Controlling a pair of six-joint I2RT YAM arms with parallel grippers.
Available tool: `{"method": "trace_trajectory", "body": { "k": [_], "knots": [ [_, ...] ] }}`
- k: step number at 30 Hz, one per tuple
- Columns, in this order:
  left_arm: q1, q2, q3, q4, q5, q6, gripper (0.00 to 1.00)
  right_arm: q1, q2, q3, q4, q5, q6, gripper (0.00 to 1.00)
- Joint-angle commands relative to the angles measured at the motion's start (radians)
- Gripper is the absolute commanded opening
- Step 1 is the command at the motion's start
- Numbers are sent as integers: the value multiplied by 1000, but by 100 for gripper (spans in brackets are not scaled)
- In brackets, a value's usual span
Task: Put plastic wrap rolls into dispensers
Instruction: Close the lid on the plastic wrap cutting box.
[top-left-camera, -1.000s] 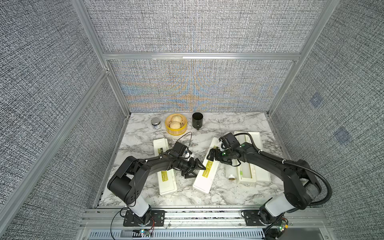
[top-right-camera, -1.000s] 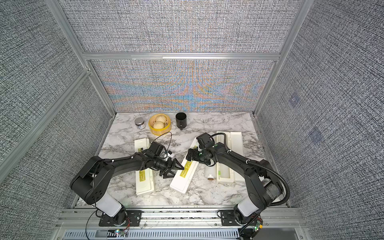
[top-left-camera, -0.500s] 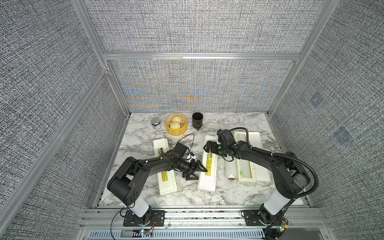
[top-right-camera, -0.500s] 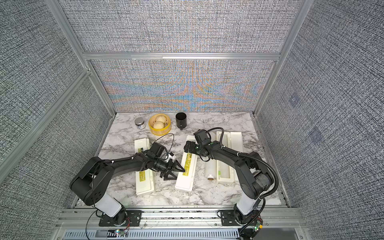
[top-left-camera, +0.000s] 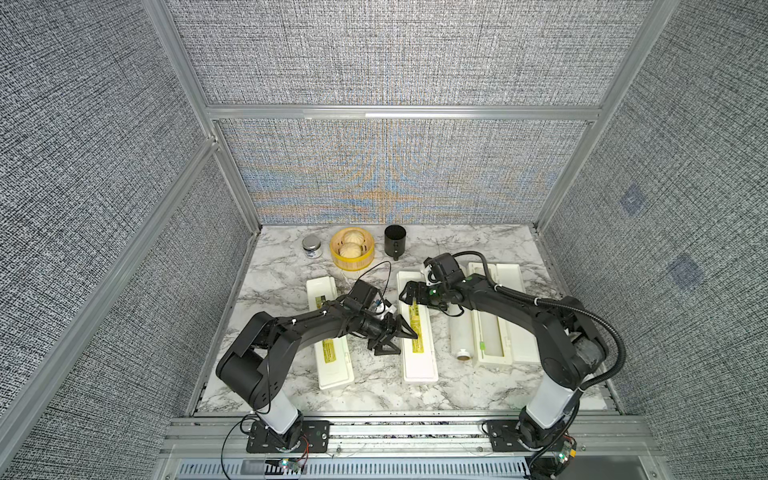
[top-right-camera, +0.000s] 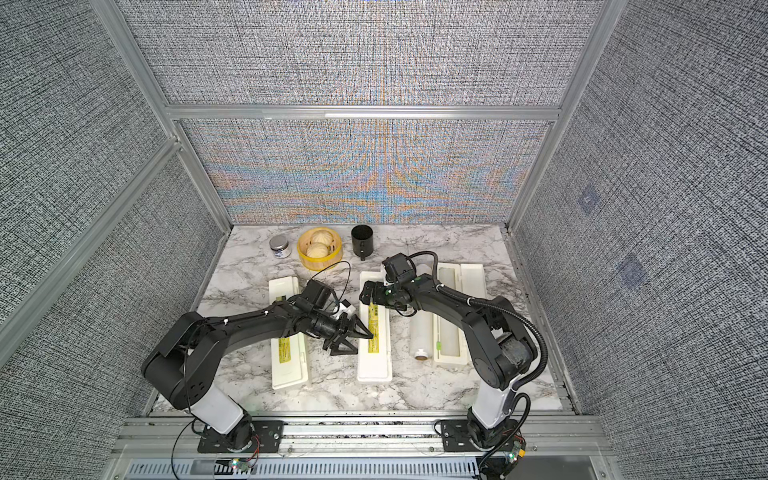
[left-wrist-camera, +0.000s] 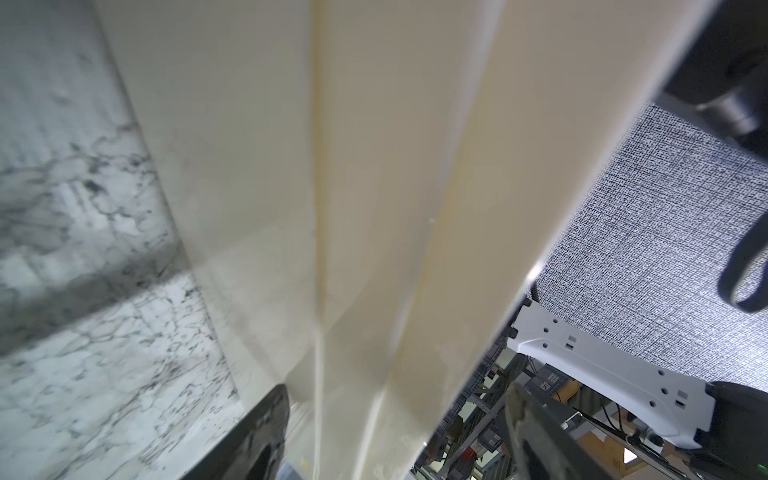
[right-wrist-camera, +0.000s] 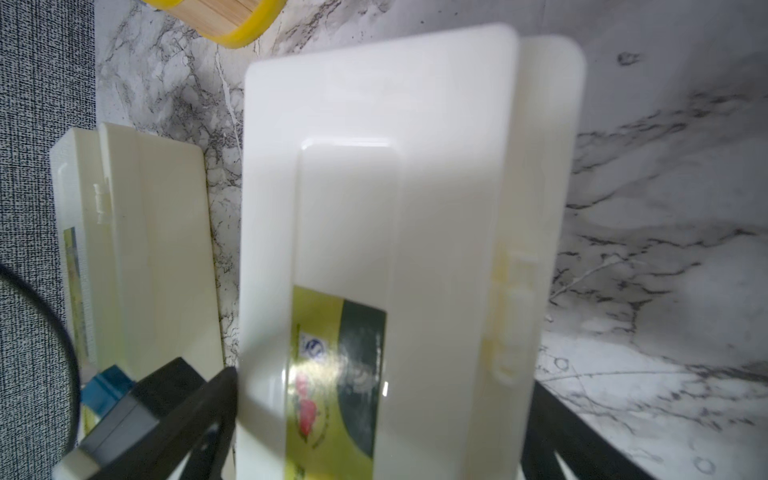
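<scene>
Plastic wrap roll (top-left-camera: 462, 334): long translucent-white cylinder, brownish core end (top-left-camera: 463, 354) toward the frame's bottom, far end hidden under the right arm. It lies on the marble table (top-left-camera: 291, 299) right of centre in both top views, outside any box, between the middle dispenser (top-left-camera: 419, 368) and the open dispenser (top-left-camera: 492, 340), close along the latter's side by a green clip (top-left-camera: 482, 345). Middle dispenser and left dispenser (top-left-camera: 336, 368) have lids down, each with a yellow-green label strip (top-left-camera: 417, 353). Left gripper (top-left-camera: 402, 345) sits at the middle dispenser's left edge, jaws apart around that edge; the left wrist view shows a gap beside one finger (left-wrist-camera: 536, 440). Right gripper (top-left-camera: 409, 294) is over the same box's far end, jaws spread wide, a finger (right-wrist-camera: 208, 403) at each long side; whether they pinch it, cannot tell. Bamboo steamer (top-left-camera: 352, 254), black cup (top-left-camera: 395, 242) and small jar (top-left-camera: 311, 248) stand along the table's back edge, upper centre. Against one second earlier: middle dispenser lay slanted, far end swung toward the roll; now straight, parallel to its neighbours. Right gripper has shifted left and up-frame; left gripper, roll and the other boxes unchanged.
</scene>
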Motion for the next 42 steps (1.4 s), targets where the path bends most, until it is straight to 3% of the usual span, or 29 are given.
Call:
{"method": "trace_trajectory", "body": {
  "k": [1, 14, 22, 27, 32, 42],
  "knots": [
    [-1, 4, 7, -68, -35, 63, 81, 3, -14, 11, -60, -24, -29, 99],
    [-1, 38, 31, -203, -124, 159, 77, -20, -65, 77, -216, 18, -101, 99],
    [0, 31, 23, -234, -161, 176, 74, -28, -257, -107, -269, -71, -74, 99],
    [1, 31, -2, -159, -130, 124, 73, -3, -398, -326, -176, -207, 25, 98],
    [0, 12, -8, -102, -89, 69, 73, 68, -448, -464, -17, -275, 150, 95],
    [-13, -52, -72, 25, -30, -84, 73, 109, -417, -544, 144, -280, 236, 89]
  ]
}}
